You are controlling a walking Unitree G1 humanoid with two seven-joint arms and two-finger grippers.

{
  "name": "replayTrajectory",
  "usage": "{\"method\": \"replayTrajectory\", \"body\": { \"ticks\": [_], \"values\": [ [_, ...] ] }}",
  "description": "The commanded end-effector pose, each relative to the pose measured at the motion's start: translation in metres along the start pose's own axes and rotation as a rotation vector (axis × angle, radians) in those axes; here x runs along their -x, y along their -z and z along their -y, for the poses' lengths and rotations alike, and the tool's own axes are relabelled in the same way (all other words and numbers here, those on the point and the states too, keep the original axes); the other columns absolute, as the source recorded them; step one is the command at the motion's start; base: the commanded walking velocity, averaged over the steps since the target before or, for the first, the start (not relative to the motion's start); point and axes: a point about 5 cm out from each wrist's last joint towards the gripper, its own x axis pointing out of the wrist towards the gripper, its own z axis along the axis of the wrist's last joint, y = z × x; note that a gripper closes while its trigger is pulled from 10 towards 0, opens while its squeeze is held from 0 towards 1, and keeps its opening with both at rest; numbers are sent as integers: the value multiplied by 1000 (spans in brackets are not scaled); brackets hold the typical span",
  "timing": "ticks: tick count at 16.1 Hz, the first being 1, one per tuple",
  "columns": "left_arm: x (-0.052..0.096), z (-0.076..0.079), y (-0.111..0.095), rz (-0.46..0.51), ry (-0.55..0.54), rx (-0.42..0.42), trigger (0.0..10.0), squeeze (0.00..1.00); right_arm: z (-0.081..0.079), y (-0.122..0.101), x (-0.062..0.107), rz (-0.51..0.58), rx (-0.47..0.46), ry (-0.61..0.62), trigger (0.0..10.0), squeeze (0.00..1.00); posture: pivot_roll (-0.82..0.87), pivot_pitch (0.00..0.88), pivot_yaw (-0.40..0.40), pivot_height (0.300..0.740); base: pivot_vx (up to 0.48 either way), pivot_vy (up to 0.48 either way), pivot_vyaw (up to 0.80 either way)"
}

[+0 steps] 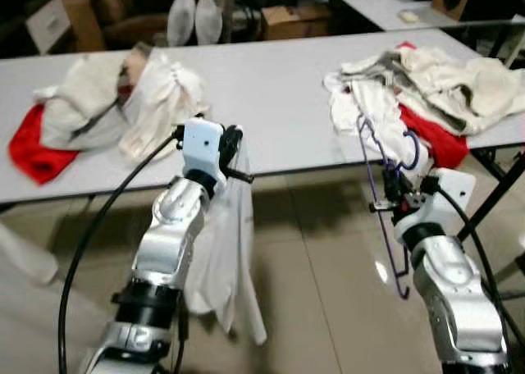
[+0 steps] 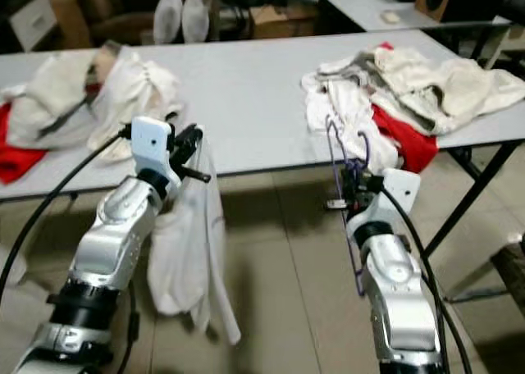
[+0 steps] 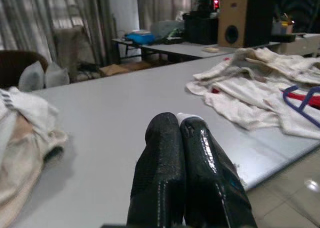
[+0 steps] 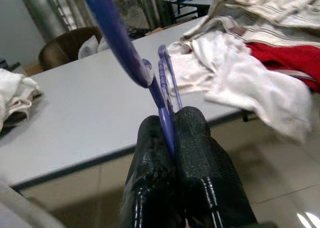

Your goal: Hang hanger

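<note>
A purple plastic hanger (image 1: pixel 385 198) hangs in front of the table's near edge, its hook (image 1: pixel 410 154) up by the right clothes pile. My right gripper (image 1: pixel 392 187) is shut on the hanger's frame; in the right wrist view the purple bar (image 4: pixel 165 113) sits pinched between the two black fingers (image 4: pixel 200 153). My left gripper (image 1: pixel 234 148) is shut on a white garment (image 1: pixel 225 255), which dangles below it toward the floor. A sliver of white cloth (image 3: pixel 187 117) peeks out at the tips of the left fingers (image 3: pixel 160 163).
A long grey table (image 1: pixel 271 87) spans the view. A pile of white and red clothes (image 1: pixel 98 103) lies on its left, another pile (image 1: pixel 426 91) on its right. Tiled floor (image 1: pixel 320 292) lies below. Black table legs (image 1: pixel 500 185) stand at right. More tables and chairs stand behind.
</note>
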Motion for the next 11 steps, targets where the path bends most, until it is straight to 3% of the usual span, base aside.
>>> {"method": "replayTrajectory", "body": {
  "ticks": [1, 6, 9, 11],
  "values": [
    [-1, -11, -10, 35, -21, -20, 10000, 0, -7, -5, -3, 24, -1, -30, 10000, 0, -121, 0, 21, 740, 394, 0, 0],
    [-5, -16, -21, 60, -25, -41, 10000, 0, -11, -10, -4, 53, 24, -116, 10000, 0, -116, 0, 25, 740, 393, 0, 0],
    [-3, -29, -25, 61, -50, -70, 10000, 0, -18, -11, -4, 63, 112, -181, 10000, 0, -112, 0, 24, 740, 395, 0, 0],
    [-2, -39, -29, 65, -70, -91, 10000, 0, -21, -12, -4, 68, 125, -209, 10000, 0, -107, 0, 24, 740, 394, 0, 800]
  ]
}}
